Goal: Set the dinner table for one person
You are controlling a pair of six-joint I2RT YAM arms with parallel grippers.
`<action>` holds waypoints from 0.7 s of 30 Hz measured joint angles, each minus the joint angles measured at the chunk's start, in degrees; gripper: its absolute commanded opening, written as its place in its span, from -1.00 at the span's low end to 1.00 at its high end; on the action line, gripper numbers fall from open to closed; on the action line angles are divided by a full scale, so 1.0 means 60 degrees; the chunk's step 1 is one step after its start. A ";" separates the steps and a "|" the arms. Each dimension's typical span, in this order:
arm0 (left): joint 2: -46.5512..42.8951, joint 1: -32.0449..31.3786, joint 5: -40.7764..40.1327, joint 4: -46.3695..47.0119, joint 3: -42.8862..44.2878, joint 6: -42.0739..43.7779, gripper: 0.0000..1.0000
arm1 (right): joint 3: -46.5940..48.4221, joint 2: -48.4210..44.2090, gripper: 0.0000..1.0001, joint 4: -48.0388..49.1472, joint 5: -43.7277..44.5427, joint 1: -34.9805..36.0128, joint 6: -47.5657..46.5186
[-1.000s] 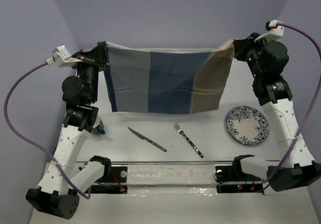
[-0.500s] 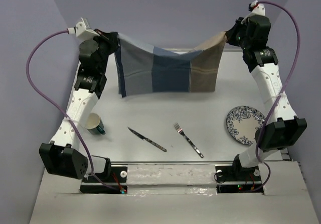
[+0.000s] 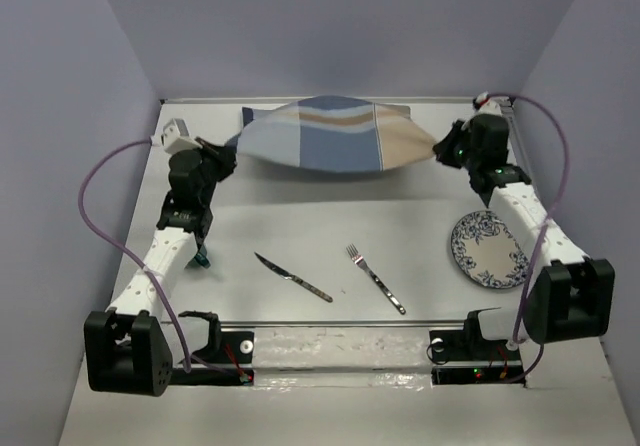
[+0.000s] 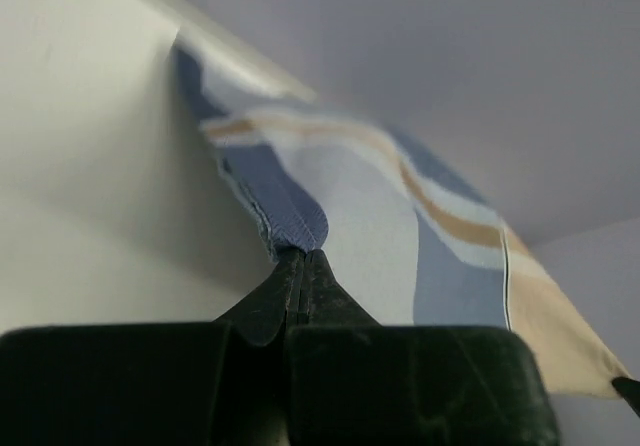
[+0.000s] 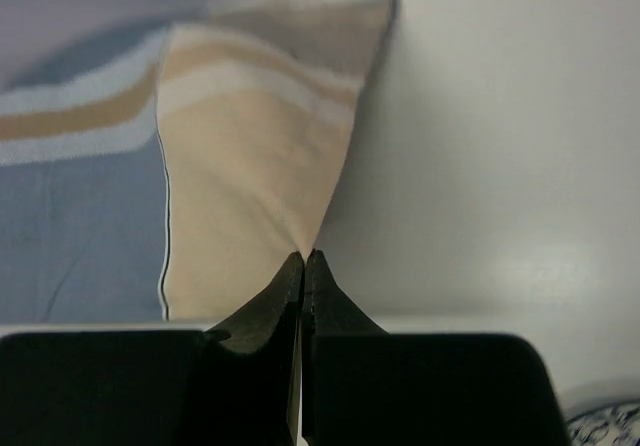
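Note:
A blue-and-tan striped cloth (image 3: 335,144) is stretched between both arms at the far end of the white dinner table (image 3: 330,231). My left gripper (image 3: 228,149) is shut on its blue corner (image 4: 297,228). My right gripper (image 3: 437,149) is shut on its tan corner (image 5: 300,228). The cloth's far edge rests near the back wall and its near side is held well above the tabletop. On the table lie a knife (image 3: 292,277), a fork (image 3: 375,278) and a blue-patterned plate (image 3: 489,249). A cup (image 3: 202,257) shows partly from behind the left arm.
Purple walls (image 3: 340,26) close in the table at the back and both sides. Purple cables (image 3: 100,191) loop out from each wrist. The arm bases (image 3: 340,351) sit on a rail at the near edge.
Both arms have lowered, carrying the cloth from hanging upright to being held nearly flat at the far end. The cutlery, plate and cup have not moved.

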 measured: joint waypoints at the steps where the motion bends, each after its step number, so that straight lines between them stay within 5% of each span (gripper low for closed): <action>1: 0.0025 0.0015 0.0029 0.0044 -0.0882 -0.0124 -1.00 | -0.0911 0.0302 -1.00 0.0138 -0.0251 0.0000 0.0270; 7: 0.0470 0.0044 0.0022 0.0135 -0.3322 -0.0481 -1.00 | -0.3847 0.1632 -1.00 0.0459 -0.0852 0.0000 0.1173; 21: -0.1133 0.0058 -0.0492 0.0648 -0.5264 -0.0517 -1.00 | -0.5912 0.0284 -1.00 0.1504 -0.1045 0.0000 0.1789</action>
